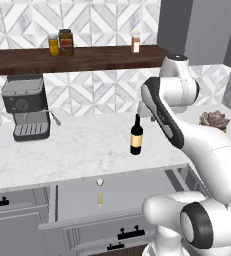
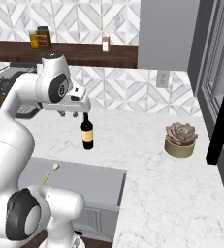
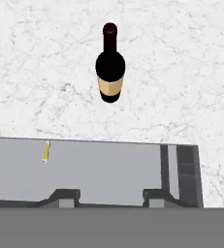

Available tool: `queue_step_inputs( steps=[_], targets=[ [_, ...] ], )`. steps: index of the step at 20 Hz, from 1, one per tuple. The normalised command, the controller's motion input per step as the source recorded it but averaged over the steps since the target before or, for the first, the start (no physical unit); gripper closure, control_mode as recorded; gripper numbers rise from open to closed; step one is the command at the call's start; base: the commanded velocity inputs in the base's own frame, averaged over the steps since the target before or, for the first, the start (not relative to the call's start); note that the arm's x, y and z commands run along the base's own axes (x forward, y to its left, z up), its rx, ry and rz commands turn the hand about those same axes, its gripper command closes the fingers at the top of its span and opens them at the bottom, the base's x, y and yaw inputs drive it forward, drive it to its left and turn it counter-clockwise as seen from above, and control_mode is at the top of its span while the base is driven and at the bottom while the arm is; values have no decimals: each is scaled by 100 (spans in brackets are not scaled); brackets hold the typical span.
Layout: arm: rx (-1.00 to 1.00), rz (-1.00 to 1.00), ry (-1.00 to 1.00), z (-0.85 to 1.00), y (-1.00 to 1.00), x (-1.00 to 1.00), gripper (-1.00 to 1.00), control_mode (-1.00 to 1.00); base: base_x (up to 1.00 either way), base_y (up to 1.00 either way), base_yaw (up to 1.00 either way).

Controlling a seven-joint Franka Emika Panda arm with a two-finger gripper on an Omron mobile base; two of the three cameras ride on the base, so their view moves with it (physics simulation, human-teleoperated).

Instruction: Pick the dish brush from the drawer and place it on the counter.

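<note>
Thin yellow-green dish brush (image 3: 45, 151) lies flat in open shallow grey drawer (image 3: 108, 169), up-left of the left dark fingertip (image 3: 65, 196), gripper (image 3: 106, 199) spread wide and empty, dark tan-labelled wine bottle (image 3: 110, 63) upright on white marble counter (image 3: 181, 72) straight beyond the fingers.

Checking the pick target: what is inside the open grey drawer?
The wide shallow grey drawer holds one thin yellow-green dish brush with a white head, lying flat on the left. The robot's body partly covers the drawer's right end in the left base view.
</note>
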Motion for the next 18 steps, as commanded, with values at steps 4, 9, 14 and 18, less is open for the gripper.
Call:
queue_step_inputs(
  steps=[4, 9, 14, 18],
  targets=[
    [0, 0, 0, -5, 0, -65, -100, -100, 0, 0, 0],
    [0, 0, 11, -30, 0, -100, -100, -100, 0, 0, 0],
    [0, -1, 9, -22, -2, -49, -100, -100, 0, 0, 0],
    [0, 0, 0, 0, -1, -3, -100, 100, -23, 23, -6]
  ],
)
